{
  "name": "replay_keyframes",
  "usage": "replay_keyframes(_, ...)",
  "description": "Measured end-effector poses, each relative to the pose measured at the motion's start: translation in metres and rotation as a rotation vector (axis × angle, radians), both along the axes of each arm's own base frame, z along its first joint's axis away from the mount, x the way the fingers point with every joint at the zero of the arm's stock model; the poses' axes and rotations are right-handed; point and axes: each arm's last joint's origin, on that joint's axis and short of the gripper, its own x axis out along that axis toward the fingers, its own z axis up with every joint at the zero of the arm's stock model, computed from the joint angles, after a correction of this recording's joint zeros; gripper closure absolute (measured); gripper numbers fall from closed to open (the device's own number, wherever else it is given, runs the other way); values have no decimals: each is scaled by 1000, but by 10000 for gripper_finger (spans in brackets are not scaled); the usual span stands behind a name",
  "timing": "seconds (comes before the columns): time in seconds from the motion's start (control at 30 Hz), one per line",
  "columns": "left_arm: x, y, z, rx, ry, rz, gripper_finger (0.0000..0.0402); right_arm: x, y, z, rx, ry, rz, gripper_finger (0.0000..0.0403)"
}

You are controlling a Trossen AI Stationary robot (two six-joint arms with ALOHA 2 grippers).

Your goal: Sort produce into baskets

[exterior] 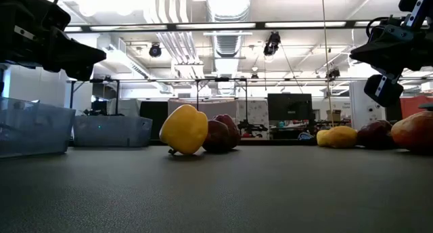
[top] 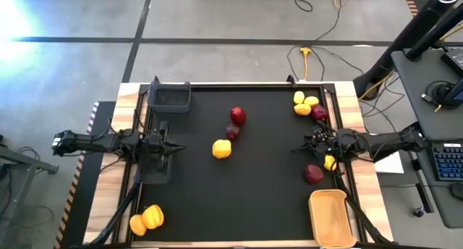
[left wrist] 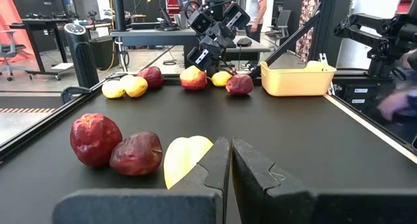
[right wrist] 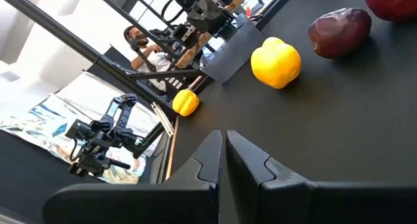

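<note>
A yellow pepper [top: 222,149] lies mid-table with two dark red fruits [top: 232,132] [top: 238,116] just beyond it; all three show in the left wrist view [left wrist: 184,160] [left wrist: 136,154] [left wrist: 95,139]. My left gripper [top: 177,149] is shut and empty, above the table left of the pepper. My right gripper [top: 296,148] is shut and empty, above the table right of the pepper [right wrist: 276,62]. Several yellow fruits [top: 304,104] and a red one [top: 319,113] lie at the far right. A red fruit [top: 313,174] and a yellow one [top: 330,162] lie near the tan tray [top: 331,216].
A dark bin [top: 168,97] stands at the far left and another [top: 155,166] lies under the left arm. Two yellow-orange pieces [top: 147,218] lie at the near left corner. A person shows beyond the table [right wrist: 140,45].
</note>
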Motion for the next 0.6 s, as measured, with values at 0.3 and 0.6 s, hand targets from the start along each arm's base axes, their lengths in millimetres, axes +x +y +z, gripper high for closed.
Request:
replay_keyframes(0.3, 0, 0, 0, 0, 0, 0, 401, 0, 0, 0, 0, 0, 0, 390)
replay_keyframes(0.6, 0, 0, 0, 0, 0, 0, 401, 0, -6, 12, 92, -125, -204, 390)
